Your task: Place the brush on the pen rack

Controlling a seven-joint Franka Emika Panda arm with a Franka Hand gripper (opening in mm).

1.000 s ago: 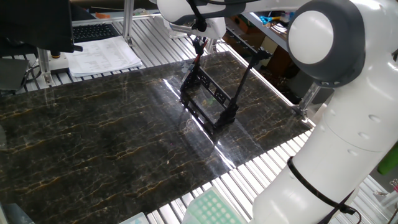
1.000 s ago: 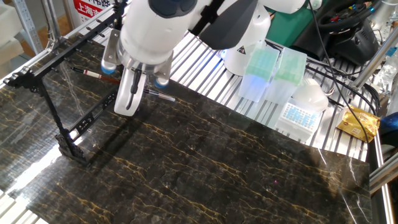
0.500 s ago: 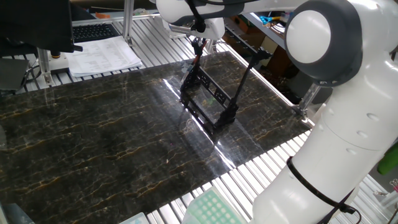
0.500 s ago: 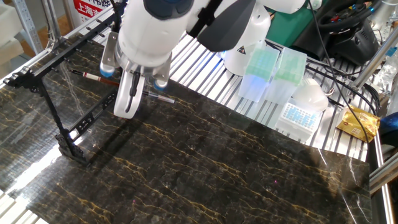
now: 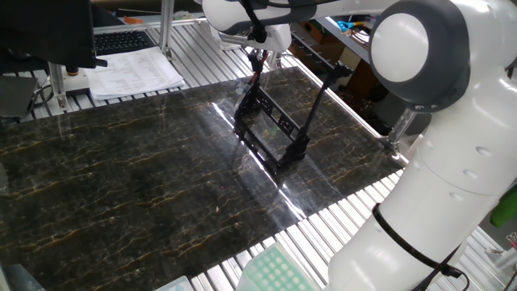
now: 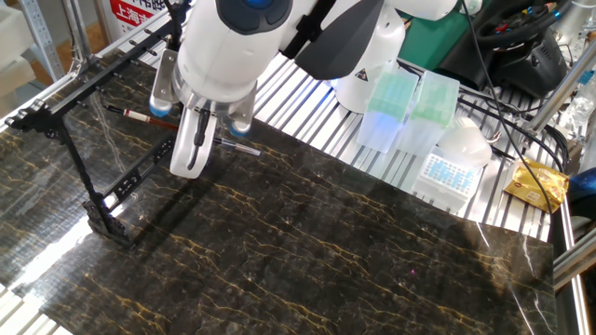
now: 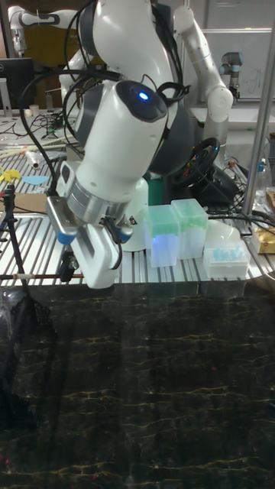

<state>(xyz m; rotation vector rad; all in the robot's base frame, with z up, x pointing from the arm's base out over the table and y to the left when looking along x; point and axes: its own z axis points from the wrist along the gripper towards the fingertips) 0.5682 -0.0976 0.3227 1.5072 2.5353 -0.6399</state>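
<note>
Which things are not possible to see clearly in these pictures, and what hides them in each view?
- The gripper: the other fixed view hints it holds the brush, but the finger contact is hidden, and the one fixed view has it tiny under the arm.
- Whether the brush touches the pen rack: too thin to tell.
- The pen rack in the tall fixed view: cut off by the left edge.

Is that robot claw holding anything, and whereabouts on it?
Yes: the gripper holds the brush level, pinched partway along its shaft, both ends sticking out.
</note>
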